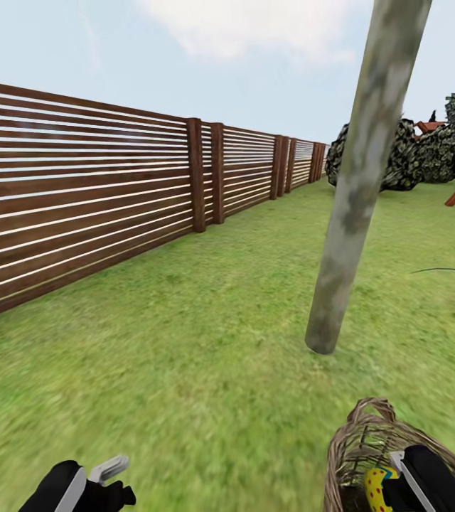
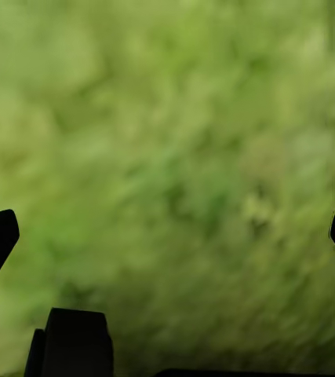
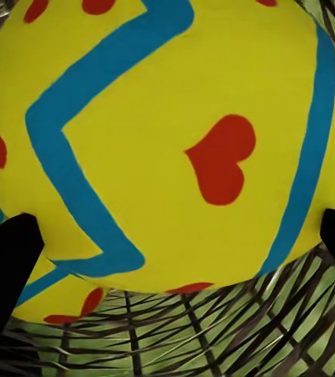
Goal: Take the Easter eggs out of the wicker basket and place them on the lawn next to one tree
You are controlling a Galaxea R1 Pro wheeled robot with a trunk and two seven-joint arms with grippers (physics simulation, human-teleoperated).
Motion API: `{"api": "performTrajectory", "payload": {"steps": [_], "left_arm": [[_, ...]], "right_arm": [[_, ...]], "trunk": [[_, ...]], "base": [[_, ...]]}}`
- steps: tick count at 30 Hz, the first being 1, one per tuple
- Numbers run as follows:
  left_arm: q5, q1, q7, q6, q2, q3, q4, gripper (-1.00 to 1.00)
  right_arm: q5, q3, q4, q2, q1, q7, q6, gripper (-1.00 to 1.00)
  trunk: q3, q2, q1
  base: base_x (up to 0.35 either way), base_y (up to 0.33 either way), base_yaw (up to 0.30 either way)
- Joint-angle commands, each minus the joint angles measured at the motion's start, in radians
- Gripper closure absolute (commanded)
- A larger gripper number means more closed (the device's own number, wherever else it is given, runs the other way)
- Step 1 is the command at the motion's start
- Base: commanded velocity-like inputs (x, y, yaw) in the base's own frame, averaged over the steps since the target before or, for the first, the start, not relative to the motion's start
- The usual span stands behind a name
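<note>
egg [image 3: 175, 141]: smooth, matt paint | basket [image 1: 355, 441]: rough woven wicker | fence [image 1: 78, 192]: wood slats | trunk [image 1: 359, 185]: mottled bark

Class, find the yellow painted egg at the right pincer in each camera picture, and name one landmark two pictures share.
Head view: the egg sits at the bottom edge, inside the basket.
Left wrist view: blurred grass between the fingertips.
Right wrist view: the egg looms close between the fingertips.
Shared landmark: the basket's weave.
</note>
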Motion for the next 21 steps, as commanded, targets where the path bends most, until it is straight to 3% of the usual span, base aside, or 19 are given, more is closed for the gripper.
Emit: {"api": "performTrajectory", "payload": {"steps": [1, 21], "left_arm": [[-0.007, -0.001, -0.007, 0.004, -0.001, 0.003, -0.001, -1.0], [-0.008, -0.001, -0.006, 0.004, -0.005, 0.005, -0.001, -1.0]], "right_arm": [[-0.001, 0.003, -0.001, -0.001, 0.0, 0.002, 0.004, 1.0], [-0.001, 0.005, 0.006, 0.001, 0.0, 0.003, 0.004, 1.0]], "trunk": [[0.003, 0.0, -0.001], [0.08, 0.005, -0.01]], "base": [[0.0, 0.0, 0.0], [0.0, 0.0, 0.0]]}}
